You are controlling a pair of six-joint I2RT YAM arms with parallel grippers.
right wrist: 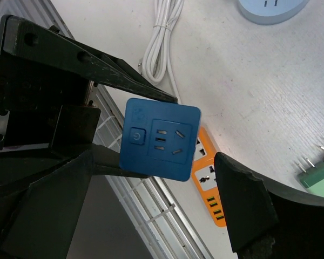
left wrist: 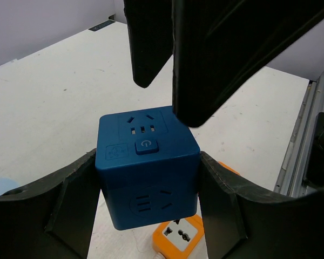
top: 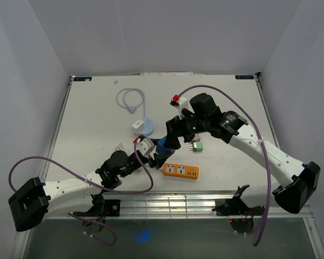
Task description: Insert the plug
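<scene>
White desk (top: 97,118) lies below the blue cube socket (right wrist: 159,139), clamped aloft by the left end effector (left wrist: 148,181). Above it the right end effector (right wrist: 156,162) hovers spread and empty; the green plug (right wrist: 317,174) lies on the desk nearby. Best to pass the cube to the right end effector first, then square the plug's prongs to the slots.

The left arm (top: 70,186) and right arm (top: 270,154) are built from white links with black joints and black base housings (top: 27,205). A purple cable (top: 267,178) is looped along each. Matte black, wedge-shaped fingers (left wrist: 70,210) are fitted to the left tool (left wrist: 148,189) and right tool (right wrist: 151,216).
</scene>
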